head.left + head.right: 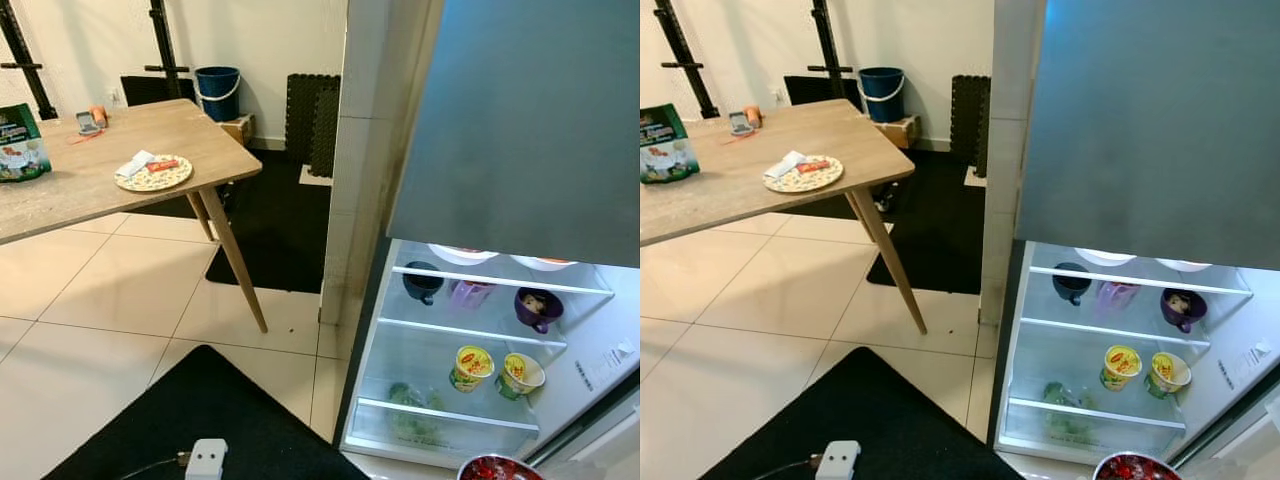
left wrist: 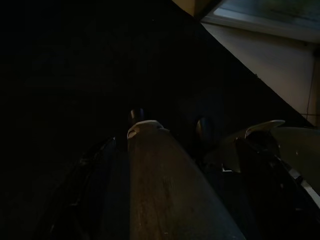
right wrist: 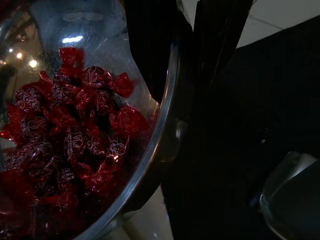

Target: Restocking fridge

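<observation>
- Right gripper [image 3: 192,37] – its black fingers [image 3: 150,45] are clamped on the rim of a metal bowl [image 3: 150,150], one finger inside the rim, one outside.
- The bowl is full of red wrapped candies [image 3: 75,145]; in the head views it sits at the bottom edge, just in front of the open fridge [image 1: 480,340].
- Left gripper [image 2: 170,125] hangs over a black mat [image 1: 220,410] – very dark, can't tell whether its fingers are apart or together.
- Fridge shelves: dark mug [image 1: 422,283], purple cup [image 1: 538,308] and plates on the upper levels; two yellow noodle cups [image 1: 472,366] below; greens [image 1: 410,410] in the lowest section.
- Wooden worktop [image 1: 90,180] stands well apart from the fridge, to the left, carrying a plate [image 1: 153,173] and a green pouch [image 1: 20,142].
- Blue bucket [image 1: 218,92] by the far wall.
</observation>
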